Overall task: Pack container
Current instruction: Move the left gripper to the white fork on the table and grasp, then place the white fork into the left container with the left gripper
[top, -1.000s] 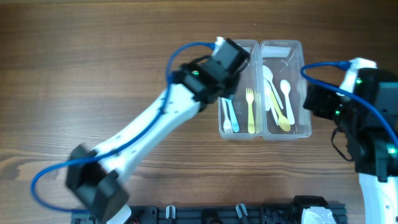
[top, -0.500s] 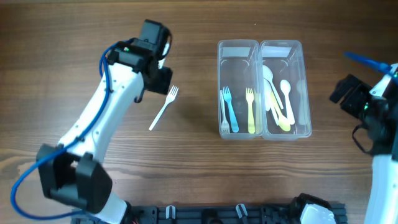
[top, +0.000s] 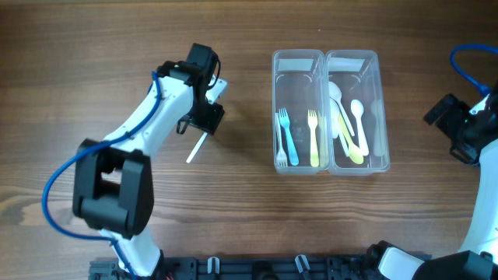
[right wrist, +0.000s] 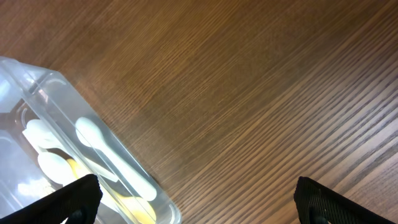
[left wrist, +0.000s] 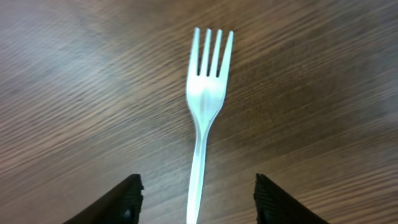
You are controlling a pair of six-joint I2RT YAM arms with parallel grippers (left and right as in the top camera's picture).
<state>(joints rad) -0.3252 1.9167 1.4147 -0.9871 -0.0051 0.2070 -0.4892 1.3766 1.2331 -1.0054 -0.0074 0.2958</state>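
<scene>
The left arm (top: 148, 128) rose from a dark joint at the lower left of the overhead frame, ran up and to the right as a white link, and bent at its wrist near the upper centre-left. The left gripper (left wrist: 198, 200) pointed down at the table, its two dark fingers (left wrist: 127, 198) showing only at the bottom edge of the left wrist view, spread well apart. The right arm (top: 484, 187) stood along the right edge of the overhead frame, its dark wrist at mid-height. The right gripper (right wrist: 196, 200) was spread wide too, its fingertips (right wrist: 71, 196) sitting in the bottom corners of the right wrist view.
</scene>
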